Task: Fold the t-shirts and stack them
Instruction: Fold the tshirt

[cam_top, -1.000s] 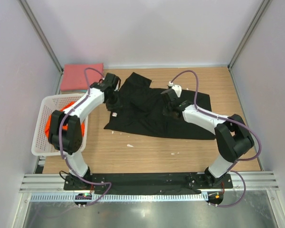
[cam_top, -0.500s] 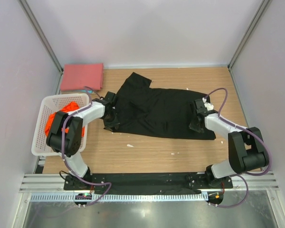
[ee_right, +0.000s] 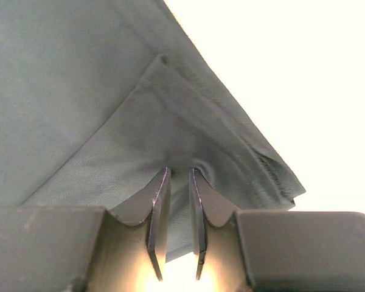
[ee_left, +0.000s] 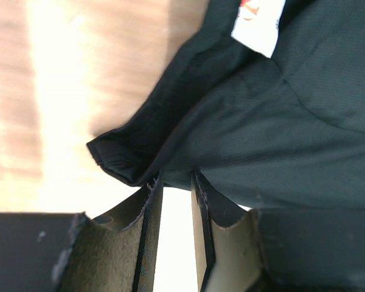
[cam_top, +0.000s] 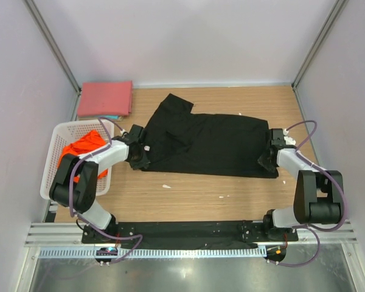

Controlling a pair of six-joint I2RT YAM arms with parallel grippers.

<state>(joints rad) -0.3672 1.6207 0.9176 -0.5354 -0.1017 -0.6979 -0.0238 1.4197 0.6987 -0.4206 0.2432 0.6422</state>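
Observation:
The black t-shirt [cam_top: 210, 145] lies spread flat across the middle of the table, one sleeve pointing to the back. My left gripper [cam_top: 139, 157] is shut on its left edge near the white label [ee_left: 258, 24]; in the left wrist view black cloth [ee_left: 280, 109] sits between the tips of that gripper [ee_left: 176, 177]. My right gripper [cam_top: 269, 159] is shut on the shirt's right near corner, and a fold of cloth [ee_right: 79, 91] runs down between its fingers [ee_right: 179, 171]. The pinkish-red t-shirt [cam_top: 105, 98] lies folded at the back left. The orange t-shirt [cam_top: 82, 146] is bunched in the basket.
A white mesh basket [cam_top: 53, 179] stands at the left edge, close to my left arm. Small white scraps [cam_top: 166, 186] lie on the wood in front of the black shirt. Walls close in both sides and the back.
Both grippers have moved apart and toward the near side, with the black shirt still lying flat. The left went from the collar area to the left edge, the right out to the right corner.

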